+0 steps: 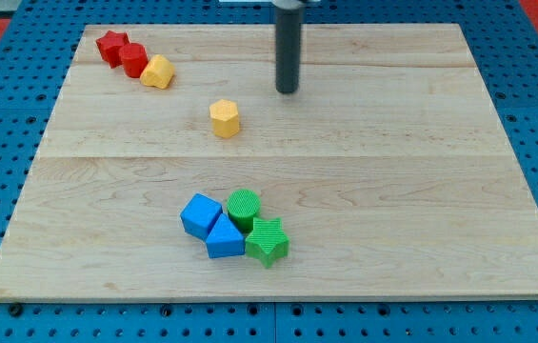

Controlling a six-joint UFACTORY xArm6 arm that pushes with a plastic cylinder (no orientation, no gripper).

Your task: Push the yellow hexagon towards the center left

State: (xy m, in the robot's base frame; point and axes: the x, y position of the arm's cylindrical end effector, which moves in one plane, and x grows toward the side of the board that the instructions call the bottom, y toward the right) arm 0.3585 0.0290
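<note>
The yellow hexagon [224, 118] sits alone on the wooden board [421, 191], above the middle and a little to the view's left. My tip [288, 90] rests on the board up and to the right of the hexagon, a clear gap apart from it. The dark rod rises straight from the tip to the view's top edge.
At the top left stand a red star [110, 46], a red block [134, 60] and a yellow block [157, 71], touching in a row. Near the bottom middle cluster a blue cube [200, 214], a blue block [224, 238], a green cylinder [244, 206] and a green star [267, 241].
</note>
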